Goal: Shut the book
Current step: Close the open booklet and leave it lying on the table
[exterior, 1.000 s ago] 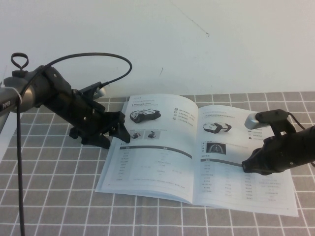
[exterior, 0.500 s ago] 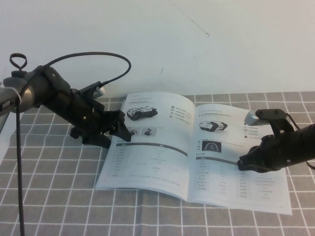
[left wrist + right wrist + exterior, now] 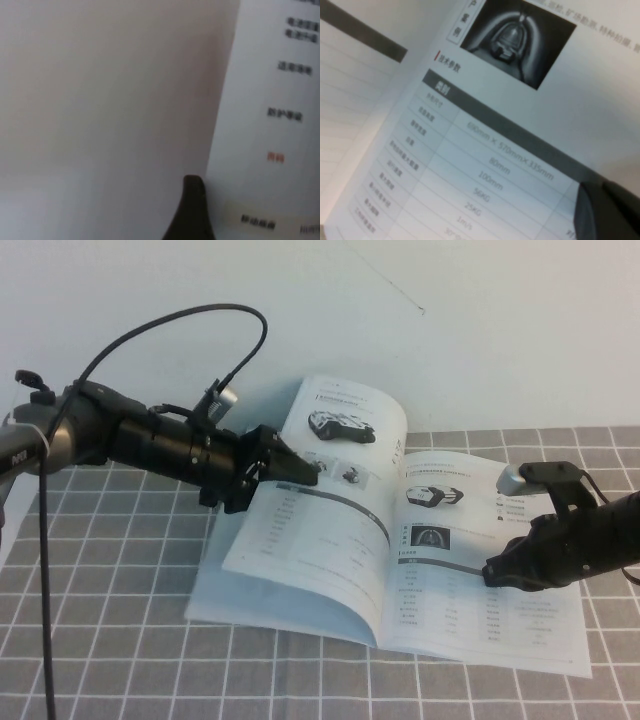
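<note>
Jaws: two grippers (image 3: 303,472) (image 3: 490,576) on one book (image 3: 470,635)

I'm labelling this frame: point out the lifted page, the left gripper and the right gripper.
lifted page (image 3: 320,530): high view, its middle.
left gripper (image 3: 303,472): high view, tip at that page's edge.
right gripper (image 3: 490,575): high view, tip on the flat page (image 3: 540,640).

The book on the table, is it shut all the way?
No, the book is open: its left page tilts up at the left gripper, and the right gripper rests on the flat right page.
</note>
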You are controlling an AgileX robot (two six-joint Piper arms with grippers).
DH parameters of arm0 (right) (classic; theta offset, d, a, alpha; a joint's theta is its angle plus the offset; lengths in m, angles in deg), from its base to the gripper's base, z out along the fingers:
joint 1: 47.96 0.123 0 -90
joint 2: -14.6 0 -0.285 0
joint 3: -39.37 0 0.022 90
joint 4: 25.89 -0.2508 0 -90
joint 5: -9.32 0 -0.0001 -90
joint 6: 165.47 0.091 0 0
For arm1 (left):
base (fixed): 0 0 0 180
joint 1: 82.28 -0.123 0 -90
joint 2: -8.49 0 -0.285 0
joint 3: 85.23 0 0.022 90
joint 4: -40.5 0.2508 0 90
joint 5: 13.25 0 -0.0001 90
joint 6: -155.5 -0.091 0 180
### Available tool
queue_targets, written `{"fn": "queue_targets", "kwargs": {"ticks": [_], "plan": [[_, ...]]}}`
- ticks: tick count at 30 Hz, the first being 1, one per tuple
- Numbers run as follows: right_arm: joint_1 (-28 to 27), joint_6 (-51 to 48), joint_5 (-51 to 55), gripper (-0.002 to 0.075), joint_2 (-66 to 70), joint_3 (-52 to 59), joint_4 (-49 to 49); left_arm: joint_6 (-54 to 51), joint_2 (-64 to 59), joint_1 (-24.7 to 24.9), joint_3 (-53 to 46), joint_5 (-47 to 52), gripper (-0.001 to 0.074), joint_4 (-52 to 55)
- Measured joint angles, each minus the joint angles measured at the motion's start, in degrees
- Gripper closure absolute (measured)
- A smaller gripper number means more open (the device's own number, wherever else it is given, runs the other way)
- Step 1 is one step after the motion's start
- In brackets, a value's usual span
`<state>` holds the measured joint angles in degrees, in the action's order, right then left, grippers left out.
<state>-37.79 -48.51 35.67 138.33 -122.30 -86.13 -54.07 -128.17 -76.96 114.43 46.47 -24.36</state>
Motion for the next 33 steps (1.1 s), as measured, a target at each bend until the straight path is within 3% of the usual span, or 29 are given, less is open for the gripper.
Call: {"fn": "queue_targets", "kwargs": {"ticks": [9, 20, 28, 33], "plan": [[0.0, -0.3, 0.0, 0.0729, 0.0, 0.0, 0.0, -3.9, 0.0, 0.0, 0.0, 1.8, 0.0213, -7.3], [0.0, -0.4, 0.0, 0.0729, 0.0, 0.0, -0.1, -0.6, 0.0, -5.1, 0.0, 0.2, 0.0213, 5.1], [0.0, -0.7, 0.0, 0.0729, 0.0, 0.0, -0.1, -1.2, 0.0, -5.4, 0.0, 0.8, 0.0213, 6.3], [0.0, -0.9, 0.0, 0.0729, 0.0, 0.0, -0.1, 3.2, 0.0, -5.3, 0.2, -1.3, 0.0213, 15.1]]}}
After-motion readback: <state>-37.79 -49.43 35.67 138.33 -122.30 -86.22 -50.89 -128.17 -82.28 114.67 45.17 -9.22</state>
